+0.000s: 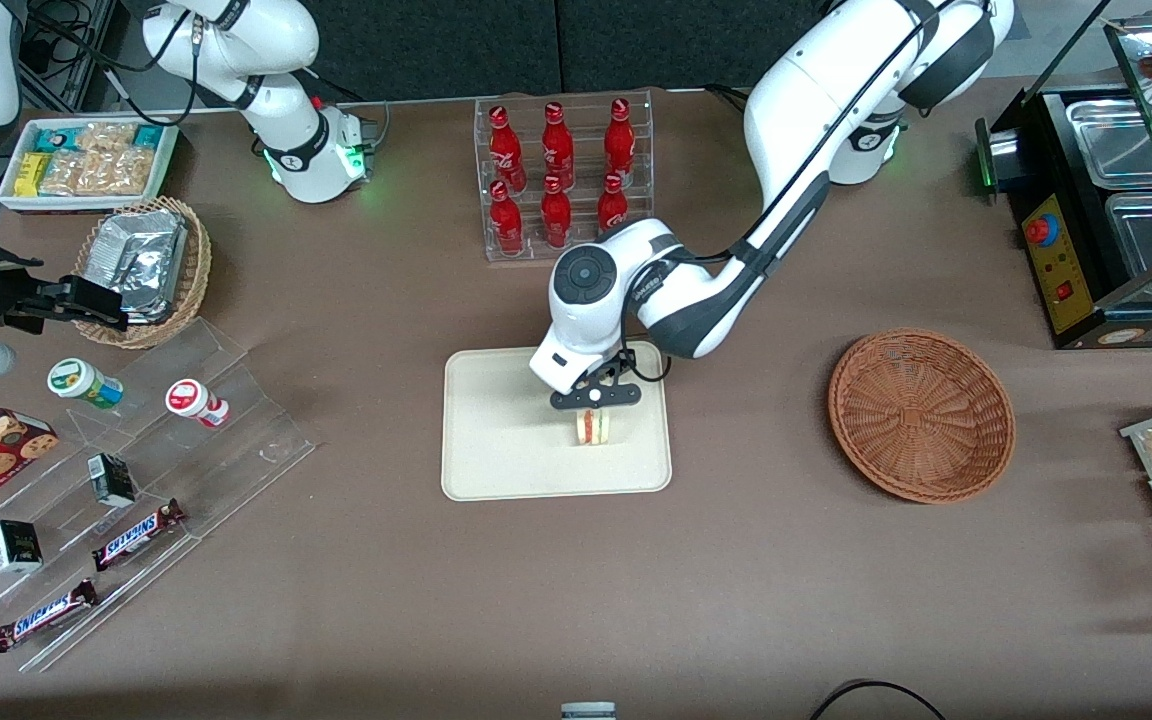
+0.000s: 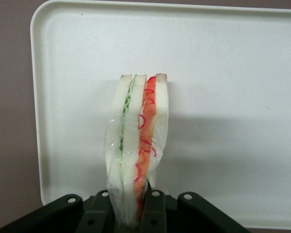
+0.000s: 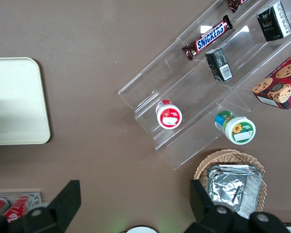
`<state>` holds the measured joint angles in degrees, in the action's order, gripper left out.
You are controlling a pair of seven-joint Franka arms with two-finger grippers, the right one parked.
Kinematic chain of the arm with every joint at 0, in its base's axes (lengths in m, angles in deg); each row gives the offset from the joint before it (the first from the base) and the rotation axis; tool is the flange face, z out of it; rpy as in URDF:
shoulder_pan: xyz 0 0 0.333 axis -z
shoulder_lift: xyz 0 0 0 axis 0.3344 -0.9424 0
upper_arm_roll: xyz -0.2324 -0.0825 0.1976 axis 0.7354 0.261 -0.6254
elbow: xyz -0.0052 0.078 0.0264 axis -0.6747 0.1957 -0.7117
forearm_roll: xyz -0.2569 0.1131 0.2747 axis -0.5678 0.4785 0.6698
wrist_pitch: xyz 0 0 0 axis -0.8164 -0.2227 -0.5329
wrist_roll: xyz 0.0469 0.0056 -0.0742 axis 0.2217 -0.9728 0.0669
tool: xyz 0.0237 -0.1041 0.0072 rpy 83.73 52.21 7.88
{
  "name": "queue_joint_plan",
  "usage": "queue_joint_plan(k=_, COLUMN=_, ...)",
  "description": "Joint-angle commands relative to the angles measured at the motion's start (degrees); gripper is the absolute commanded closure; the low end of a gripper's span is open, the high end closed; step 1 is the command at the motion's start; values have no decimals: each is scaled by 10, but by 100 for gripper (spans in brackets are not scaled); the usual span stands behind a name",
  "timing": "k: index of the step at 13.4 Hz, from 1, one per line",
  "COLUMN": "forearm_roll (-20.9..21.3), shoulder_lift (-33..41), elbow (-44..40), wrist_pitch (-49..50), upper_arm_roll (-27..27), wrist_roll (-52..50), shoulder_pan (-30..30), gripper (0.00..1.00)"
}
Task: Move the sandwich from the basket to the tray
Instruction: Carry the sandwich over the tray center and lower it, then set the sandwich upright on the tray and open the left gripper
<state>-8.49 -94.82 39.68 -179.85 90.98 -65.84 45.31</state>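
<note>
The sandwich (image 1: 593, 427) is a wrapped wedge of pale bread with red-orange and green filling. It stands on edge over the cream tray (image 1: 496, 450), in the gripper's grasp. The left arm's gripper (image 1: 594, 402) is directly above it, shut on its upper end. In the left wrist view the sandwich (image 2: 138, 141) sits between the two dark fingers (image 2: 154, 213), with the tray (image 2: 233, 73) under it. The reddish-brown wicker basket (image 1: 921, 414) lies toward the working arm's end of the table and holds nothing.
A clear rack of red bottles (image 1: 561, 170) stands farther from the front camera than the tray. A clear tiered stand (image 1: 136, 500) with snack bars and cups, a foil-packet basket (image 1: 141, 268) and a white snack tray (image 1: 86, 162) lie toward the parked arm's end.
</note>
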Motion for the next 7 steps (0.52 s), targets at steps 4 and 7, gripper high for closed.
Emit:
queue_joint_plan(k=4, forearm_roll=24, shoulder_lift=-35, elbow=-45, wrist_pitch=1, upper_arm_roll=-8, wrist_roll=-27, shoulder_pan=14, gripper=86)
queue_joint_plan(k=7, forearm_roll=25, shoulder_lift=-38, elbow=-45, wrist_pitch=1, upper_arm_roll=-8, wrist_roll=-24, shoulder_pan=13, gripper=1)
